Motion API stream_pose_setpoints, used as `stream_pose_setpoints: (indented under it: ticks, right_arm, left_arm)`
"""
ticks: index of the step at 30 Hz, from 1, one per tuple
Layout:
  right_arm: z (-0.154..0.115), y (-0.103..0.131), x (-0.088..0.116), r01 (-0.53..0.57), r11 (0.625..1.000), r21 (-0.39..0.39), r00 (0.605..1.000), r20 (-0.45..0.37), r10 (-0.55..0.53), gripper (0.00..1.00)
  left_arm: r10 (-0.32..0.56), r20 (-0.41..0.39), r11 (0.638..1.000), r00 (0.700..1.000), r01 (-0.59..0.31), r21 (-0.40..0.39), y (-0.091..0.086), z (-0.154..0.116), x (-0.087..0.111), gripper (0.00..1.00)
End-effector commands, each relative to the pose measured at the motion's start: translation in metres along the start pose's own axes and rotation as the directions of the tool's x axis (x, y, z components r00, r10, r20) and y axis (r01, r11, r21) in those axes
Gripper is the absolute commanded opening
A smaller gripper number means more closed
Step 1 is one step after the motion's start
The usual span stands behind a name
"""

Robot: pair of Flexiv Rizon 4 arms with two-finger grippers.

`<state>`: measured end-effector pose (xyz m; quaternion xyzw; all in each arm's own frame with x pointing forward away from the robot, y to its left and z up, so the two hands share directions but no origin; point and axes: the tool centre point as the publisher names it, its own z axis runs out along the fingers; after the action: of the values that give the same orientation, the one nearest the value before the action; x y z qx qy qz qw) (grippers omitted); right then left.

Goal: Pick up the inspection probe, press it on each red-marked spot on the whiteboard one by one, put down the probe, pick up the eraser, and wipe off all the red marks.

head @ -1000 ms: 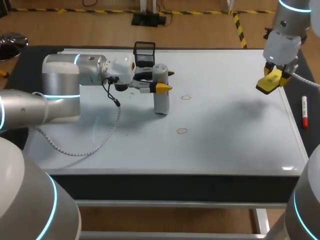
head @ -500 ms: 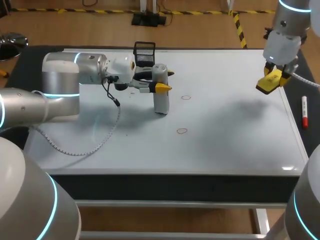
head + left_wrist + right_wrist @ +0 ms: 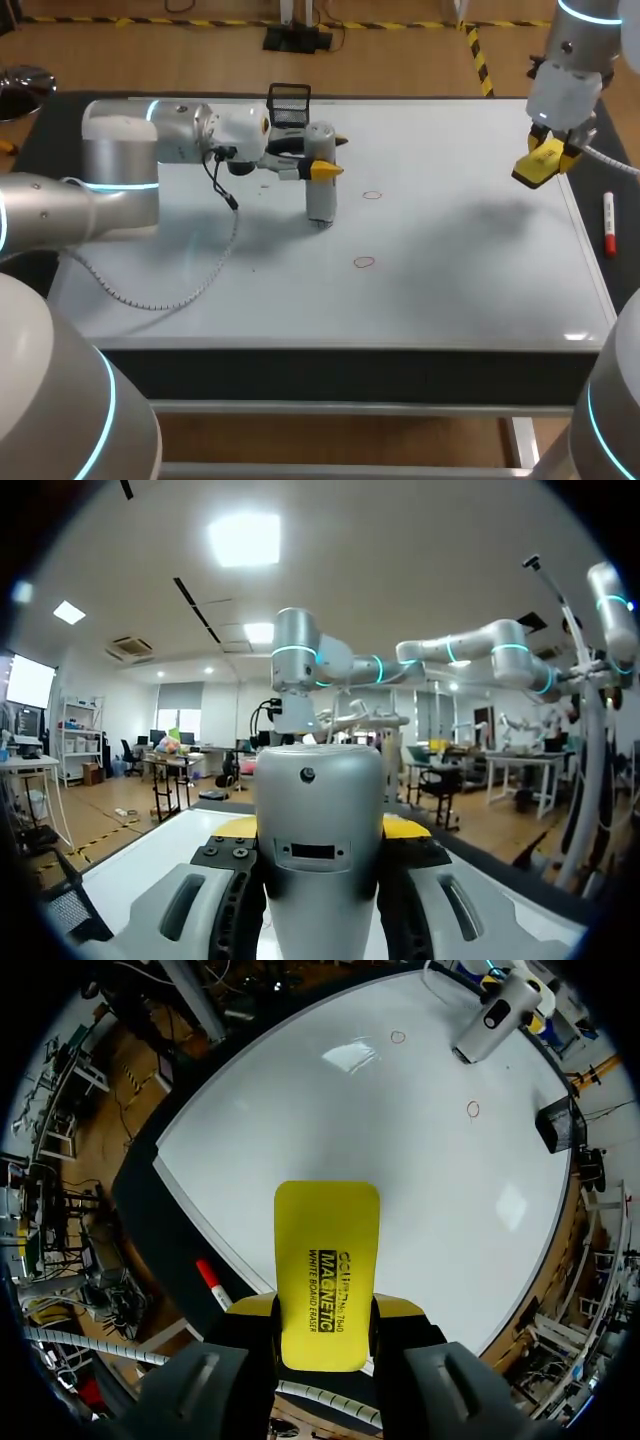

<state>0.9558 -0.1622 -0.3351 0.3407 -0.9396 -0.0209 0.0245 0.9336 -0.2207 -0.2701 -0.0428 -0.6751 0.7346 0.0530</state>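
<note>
Right now, the left arm reaches in over the whiteboard [image 3: 450, 280], and the left gripper [image 3: 322, 157] pinches the upper part of the inspection probe [image 3: 320, 195] from 2 sides. The probe is a silver-grey cylinder held upright, with its lower end down at the board surface; whether it actually presses on the board cannot be told. In the left wrist view the probe [image 3: 320, 850] fills the gap of the left gripper [image 3: 320, 830], with a yellow tip showing on each side of it.

2 small red rings are drawn on the board. One [image 3: 373, 195] lies just beside the probe, toward the right arm, and the other [image 3: 364, 262] is nearer the front edge. The probe sits on neither.

The right gripper [image 3: 540, 160] hangs above the board's far right corner, its fingers clamped on a yellow eraser [image 3: 535, 168]. In the right wrist view the eraser [image 3: 328, 1250] juts out ahead of the right gripper [image 3: 327, 1305].

A red marker [image 3: 609, 222] lies off the board's right edge. A black mesh holder [image 3: 289, 105] stands at the far edge, behind the probe.
</note>
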Motion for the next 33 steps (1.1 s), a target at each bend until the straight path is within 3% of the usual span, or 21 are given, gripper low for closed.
stream_pose_setpoints:
  ticks: [1,15,26,33]
  right_arm:
    - [-0.001,-0.001,0.000,0.001,1.000,0.002,1.000,-0.003,-0.001,0.00]
    - [-0.001,-0.001,0.000,0.001,1.000,0.002,1.000,-0.003,-0.001,0.00]
    - [-0.001,-0.001,0.000,0.001,1.000,0.002,1.000,-0.003,-0.001,0.00]
    - [-0.001,-0.001,0.000,0.001,1.000,0.002,1.000,-0.003,-0.001,0.00]
  left_arm:
    - [0.024,0.041,0.999,0.999,-0.023,-0.030,-0.026,-0.023,0.006,0.00]
    - [0.079,0.193,0.997,0.978,-0.075,-0.028,-0.060,-0.111,-0.028,0.00]
    - [0.068,0.275,0.997,0.959,-0.057,-0.049,-0.061,-0.171,-0.046,0.00]
    - [0.057,0.299,0.998,0.952,-0.046,-0.044,-0.058,-0.194,-0.053,0.00]
